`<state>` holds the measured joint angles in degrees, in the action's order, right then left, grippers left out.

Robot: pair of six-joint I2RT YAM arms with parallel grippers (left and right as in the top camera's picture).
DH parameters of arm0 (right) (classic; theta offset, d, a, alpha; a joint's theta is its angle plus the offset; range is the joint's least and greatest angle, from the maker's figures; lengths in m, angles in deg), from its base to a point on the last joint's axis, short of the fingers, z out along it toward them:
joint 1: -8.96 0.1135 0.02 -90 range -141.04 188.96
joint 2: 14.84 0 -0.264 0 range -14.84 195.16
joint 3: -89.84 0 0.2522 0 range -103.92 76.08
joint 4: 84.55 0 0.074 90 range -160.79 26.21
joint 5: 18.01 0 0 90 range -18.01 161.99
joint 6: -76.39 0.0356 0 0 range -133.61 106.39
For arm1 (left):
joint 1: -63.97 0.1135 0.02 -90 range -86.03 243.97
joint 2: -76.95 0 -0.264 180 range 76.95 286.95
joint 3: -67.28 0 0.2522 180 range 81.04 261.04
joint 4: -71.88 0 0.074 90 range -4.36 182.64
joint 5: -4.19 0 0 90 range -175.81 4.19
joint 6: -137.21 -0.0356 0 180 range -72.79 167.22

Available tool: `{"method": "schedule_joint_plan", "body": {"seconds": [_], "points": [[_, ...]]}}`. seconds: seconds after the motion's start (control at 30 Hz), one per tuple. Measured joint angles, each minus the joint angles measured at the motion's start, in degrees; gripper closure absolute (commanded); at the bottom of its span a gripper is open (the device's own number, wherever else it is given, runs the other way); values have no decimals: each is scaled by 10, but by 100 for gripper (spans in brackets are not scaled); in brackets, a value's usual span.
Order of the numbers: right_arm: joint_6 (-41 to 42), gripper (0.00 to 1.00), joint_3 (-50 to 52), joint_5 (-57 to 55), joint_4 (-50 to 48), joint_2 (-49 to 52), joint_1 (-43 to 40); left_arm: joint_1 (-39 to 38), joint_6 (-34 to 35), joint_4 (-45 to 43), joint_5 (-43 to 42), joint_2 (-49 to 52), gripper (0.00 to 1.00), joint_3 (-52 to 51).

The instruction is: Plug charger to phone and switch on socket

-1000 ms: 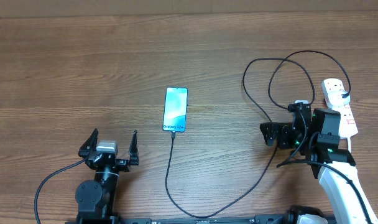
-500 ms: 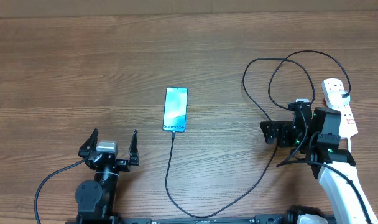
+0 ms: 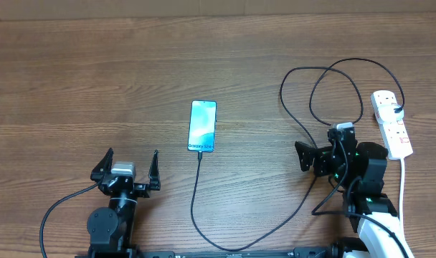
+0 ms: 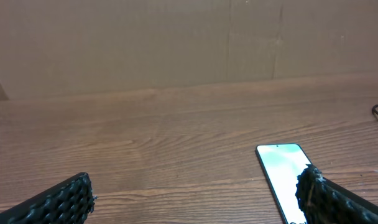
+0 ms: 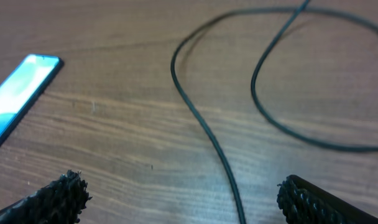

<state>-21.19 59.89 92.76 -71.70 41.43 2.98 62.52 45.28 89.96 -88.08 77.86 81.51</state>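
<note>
Left gripper (image 3: 132,154): released, 2 fingers spread wide, nothing between them. It sits at the near left edge of the wooden table (image 3: 96,72), not touching any task item. Left wrist view agrees: gripper (image 4: 192,199) gaping over bare wood, phone (image 4: 282,168) ahead and to its right.

Count, left to right:
- 1 phone (image 3: 202,126), flat near the table's middle, screen up and lit light blue, "Galaxy" text at the near end. Well apart from both grippers.
- 1 charger (image 3: 196,208), thin black cable. Its tip meets the phone's near short edge; how firmly it is seated cannot be told. From there the cable runs toward the near edge, sweeps right, climbs past the right gripper and forms 2 overlapping loops on the far right of the table before ending in a black plug at the socket's far end.
- 1 right gripper (image 3: 304,156): released, 2 fingers apart, grasping nothing, just beside the rising cable run. Right wrist view: gripper (image 5: 183,202) open above the wood, cable (image 5: 207,137) passing between the fingers' line of sight, phone (image 5: 18,96) at the left.
- 1 socket (image 3: 391,125), white power strip at the far right, lying lengthwise, with its white lead trailing toward the near edge. Red switches too small to count or read.
</note>
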Motion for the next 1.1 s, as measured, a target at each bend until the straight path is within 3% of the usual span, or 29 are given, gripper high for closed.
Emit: {"method": "schedule_joint_plan", "body": {"seconds": [0.47, 0.87, 1.1], "points": [[-1, 0, 111, 39, -220, -57, 0, 0, 0, 0, 0, 0, 0, 0], [-2, 0, 149, 45, -263, -90, 0, 0, 0, 0, 0, 0, 0, 0], [-1, 0, 151, 44, -223, -114, 0, 0, 0, 0, 0, 0, 0, 0]]}}
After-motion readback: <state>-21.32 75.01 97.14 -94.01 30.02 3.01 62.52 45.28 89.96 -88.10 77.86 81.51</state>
